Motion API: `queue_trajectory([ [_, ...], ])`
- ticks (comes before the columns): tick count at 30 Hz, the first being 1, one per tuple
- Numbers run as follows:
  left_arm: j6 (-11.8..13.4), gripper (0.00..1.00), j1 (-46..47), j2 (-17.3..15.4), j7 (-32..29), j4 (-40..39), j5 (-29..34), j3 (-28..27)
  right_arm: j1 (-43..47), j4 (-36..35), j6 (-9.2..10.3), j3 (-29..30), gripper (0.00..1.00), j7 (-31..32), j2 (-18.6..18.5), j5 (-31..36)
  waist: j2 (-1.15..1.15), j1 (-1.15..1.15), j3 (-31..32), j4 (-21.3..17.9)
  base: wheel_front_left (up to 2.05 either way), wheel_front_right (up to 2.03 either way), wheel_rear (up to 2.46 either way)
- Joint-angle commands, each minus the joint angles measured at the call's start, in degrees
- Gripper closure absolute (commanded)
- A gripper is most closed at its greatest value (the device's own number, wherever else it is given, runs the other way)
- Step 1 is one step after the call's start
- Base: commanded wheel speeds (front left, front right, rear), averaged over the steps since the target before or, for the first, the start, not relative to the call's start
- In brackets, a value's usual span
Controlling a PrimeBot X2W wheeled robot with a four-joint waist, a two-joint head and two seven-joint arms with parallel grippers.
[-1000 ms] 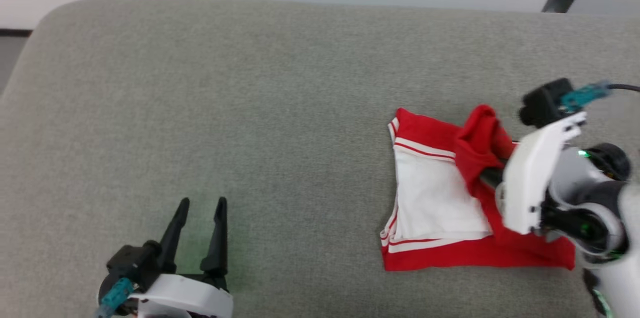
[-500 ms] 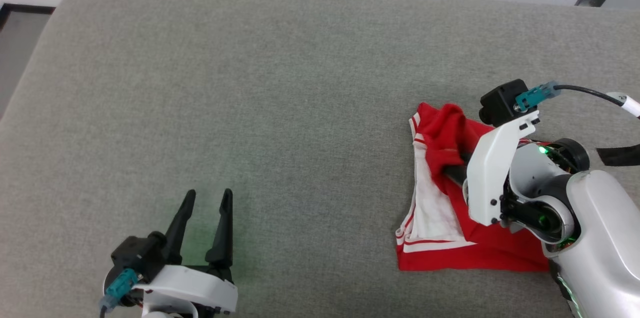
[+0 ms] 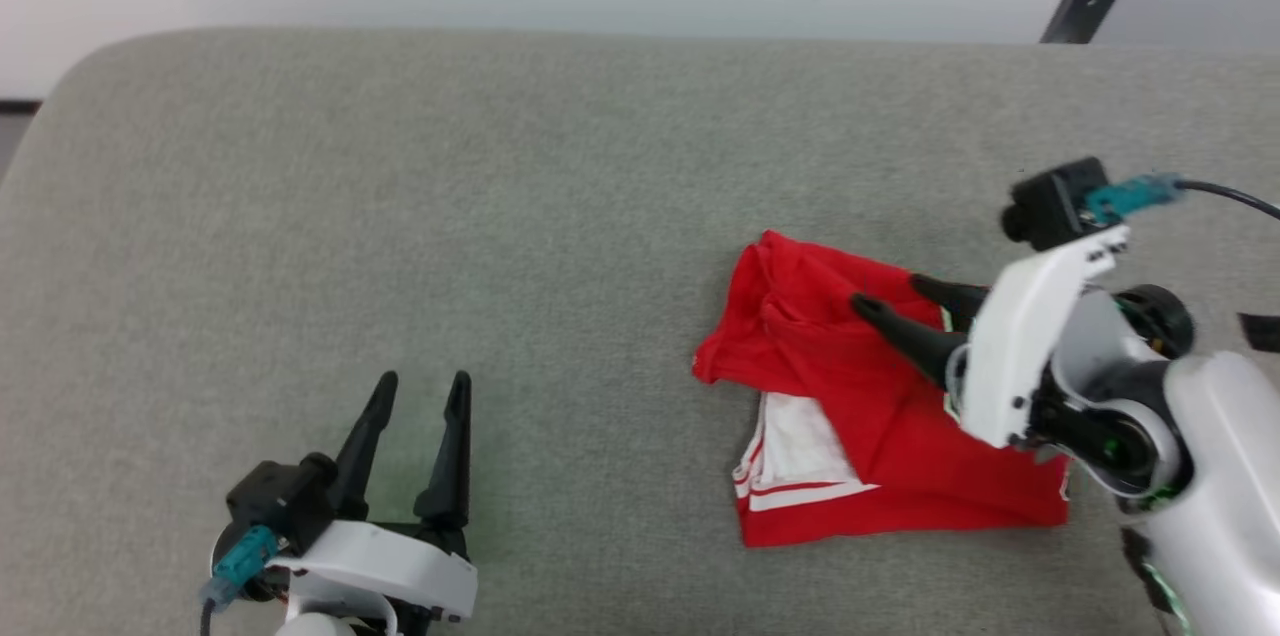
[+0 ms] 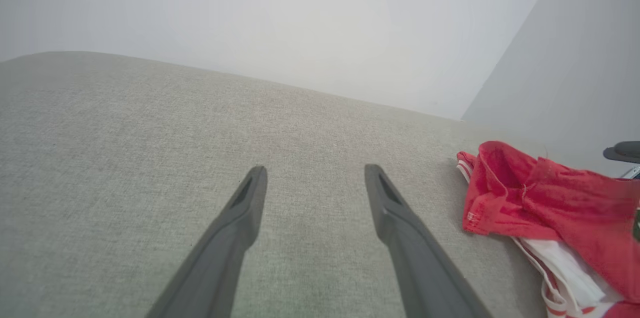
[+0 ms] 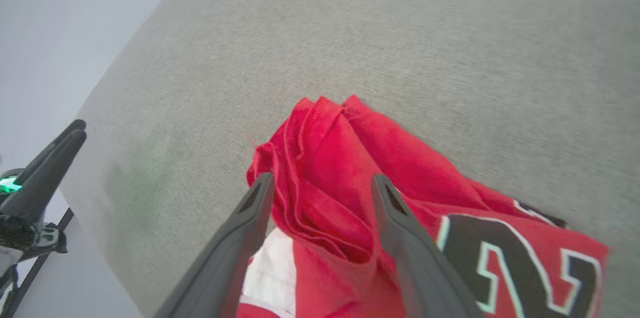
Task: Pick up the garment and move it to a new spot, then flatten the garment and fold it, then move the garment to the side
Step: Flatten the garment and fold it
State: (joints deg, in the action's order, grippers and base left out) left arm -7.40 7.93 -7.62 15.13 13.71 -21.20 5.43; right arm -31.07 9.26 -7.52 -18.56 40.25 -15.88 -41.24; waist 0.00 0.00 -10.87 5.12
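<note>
Closest in, by the base of the right fingers, lies a white panel of the garment, with black numerals outlined in white just off their other side. Between the two tips, which stand spread apart and grip nothing, rises a bunched ridge of red cloth. Beyond the tips is bare grey worktop. The shirt looks half crumpled, but the step in hand is probably folding. To smooth the ridge for it, I would bring the tips down on a single layer at the ridge's far edge, close firmly, then draw away from the numerals low and slowly so the rest does not drag. The left fingers, also parted and empty, sit well apart from the garment over bare worktop, free to pin the cloth.
</note>
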Motion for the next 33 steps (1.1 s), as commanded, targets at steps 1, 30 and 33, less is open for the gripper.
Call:
queue_trajectory([
  [1,-0.1,0.00,0.5,-0.6,0.0,0.3,-0.2,0.5,1.4,-0.4,0.07,0.7,0.00,-1.7,-1.5,0.8,0.00,0.00,2.5,-2.4,0.00,0.00,0.00],
  [30,1.5,0.00,-9.0,-4.7,0.0,0.4,0.7,-1.2,23.0,-1.6,0.07,9.0,0.00,-33.4,-7.2,8.8,0.00,0.00,10.1,-9.1,0.00,0.00,0.00],
  [33,2.5,0.00,-12.1,-5.0,0.0,-2.0,1.2,-1.6,25.0,-2.8,0.07,10.7,0.00,-33.9,-6.4,9.2,0.00,0.00,10.4,-8.9,0.00,0.00,0.00],
])
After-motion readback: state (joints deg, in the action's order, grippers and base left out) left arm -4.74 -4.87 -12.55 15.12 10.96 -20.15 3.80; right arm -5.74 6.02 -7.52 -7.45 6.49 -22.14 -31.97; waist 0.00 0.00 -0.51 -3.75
